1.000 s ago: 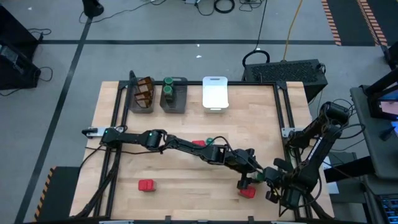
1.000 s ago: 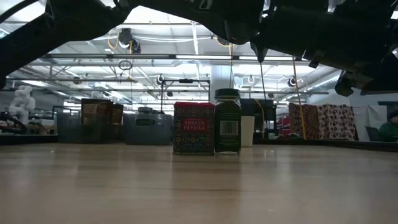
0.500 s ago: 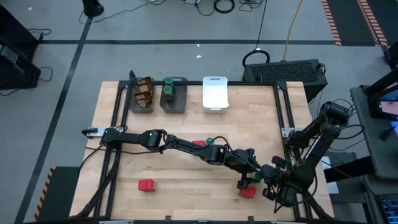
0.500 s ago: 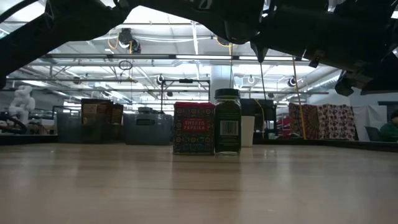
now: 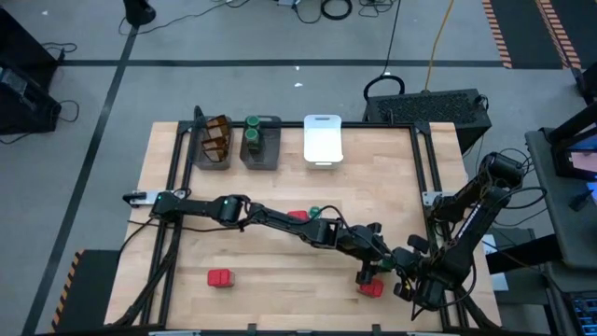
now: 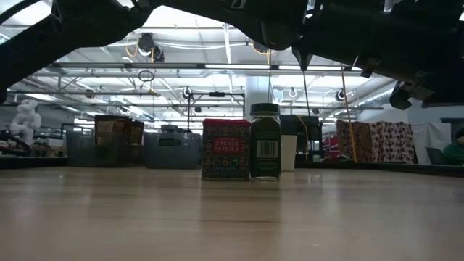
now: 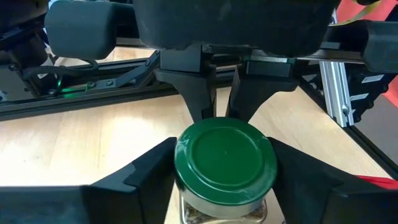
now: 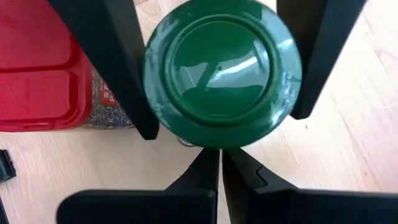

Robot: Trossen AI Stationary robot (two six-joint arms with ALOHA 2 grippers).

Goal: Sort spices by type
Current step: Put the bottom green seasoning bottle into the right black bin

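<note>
Both hands meet at the surface's (image 5: pixel 280 280) near right corner around one green-lidded jar (image 7: pixel 225 163) beside a red tin (image 8: pixel 38 81), left hand (image 7: pixel 225 186) closing around it and right hand (image 8: pixel 221 149) shut beside it.

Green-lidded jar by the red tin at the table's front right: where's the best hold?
Take the green-lidded jar from above, across its round lid or the body beneath: it stands upright. The red tin crowds one side, so close on the free sides. The left claw straddles it; the right claw sits close by.
</note>
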